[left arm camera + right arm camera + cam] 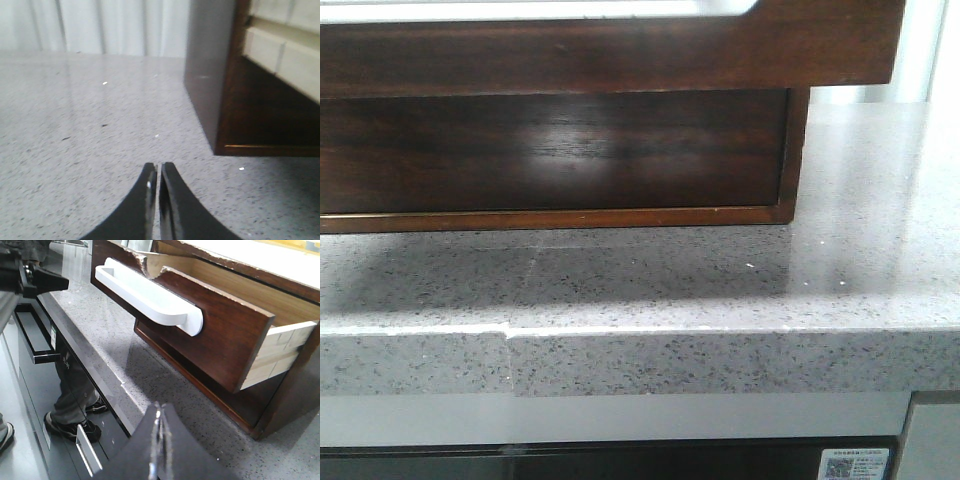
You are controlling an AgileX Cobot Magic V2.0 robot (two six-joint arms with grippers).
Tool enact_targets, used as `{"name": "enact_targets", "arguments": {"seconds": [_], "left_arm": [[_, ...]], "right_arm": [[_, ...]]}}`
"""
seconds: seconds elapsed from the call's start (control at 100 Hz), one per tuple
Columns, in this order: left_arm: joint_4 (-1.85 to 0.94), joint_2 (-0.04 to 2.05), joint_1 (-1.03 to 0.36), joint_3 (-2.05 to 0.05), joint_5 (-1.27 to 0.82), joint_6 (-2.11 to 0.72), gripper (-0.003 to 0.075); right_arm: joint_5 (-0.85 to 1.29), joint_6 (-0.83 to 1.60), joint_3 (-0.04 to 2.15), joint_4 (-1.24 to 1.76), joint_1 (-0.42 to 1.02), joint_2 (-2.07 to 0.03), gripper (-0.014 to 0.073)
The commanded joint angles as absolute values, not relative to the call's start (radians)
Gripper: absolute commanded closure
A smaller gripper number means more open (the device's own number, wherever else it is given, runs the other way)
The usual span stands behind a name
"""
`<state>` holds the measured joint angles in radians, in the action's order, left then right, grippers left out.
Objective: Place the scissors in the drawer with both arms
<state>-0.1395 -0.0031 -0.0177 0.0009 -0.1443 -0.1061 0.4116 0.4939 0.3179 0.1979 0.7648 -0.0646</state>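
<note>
The scissors show in no view. The drawer [620, 55] stands pulled out over the counter, its dark brown front across the top of the front view. In the right wrist view the drawer [220, 335] carries a long white handle [150, 295] and shows a pale wooden inside. My right gripper [159, 407] is shut and empty, above the counter's front edge and short of the drawer. Beside the cabinet's side wall, my left gripper [158, 167] is shut and empty low over the counter; the drawer's pale side [280, 50] juts out above. Neither gripper appears in the front view.
The dark wooden cabinet [550, 150] sits on the grey speckled counter [720, 290]. Below the counter's edge are black appliance fronts with a handle [37, 337]. A person's legs and shoes [72, 422] stand on the floor. A black piece of equipment [30, 275] juts in nearby.
</note>
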Motion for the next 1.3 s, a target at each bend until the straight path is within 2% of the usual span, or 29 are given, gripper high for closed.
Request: {"name": "enact_targets", "arguments": {"seconds": [0.0, 0.27, 0.43, 1.29], "left_arm": [[-0.156, -0.031, 0.003, 0.021, -0.034, -0.107, 0.0742], [-0.022, -0.031, 0.008, 0.021, -0.121, 0.05, 0.0742], [-0.022, -0.031, 0.006, 0.023, -0.263, 0.047, 0.0742], [-0.029, -0.031, 0.006, 0.021, -0.261, 0.039, 0.0742]], "right_arm": [[0.325, 0.492, 0.343, 0.204, 0.761, -0.071, 0.0635], [0.325, 0.492, 0.343, 0.204, 0.761, -0.071, 0.0635], [0.325, 0.492, 0.343, 0.204, 0.761, -0.071, 0.0635], [0.325, 0.492, 0.343, 0.204, 0.761, -0.071, 0.0635]]}}
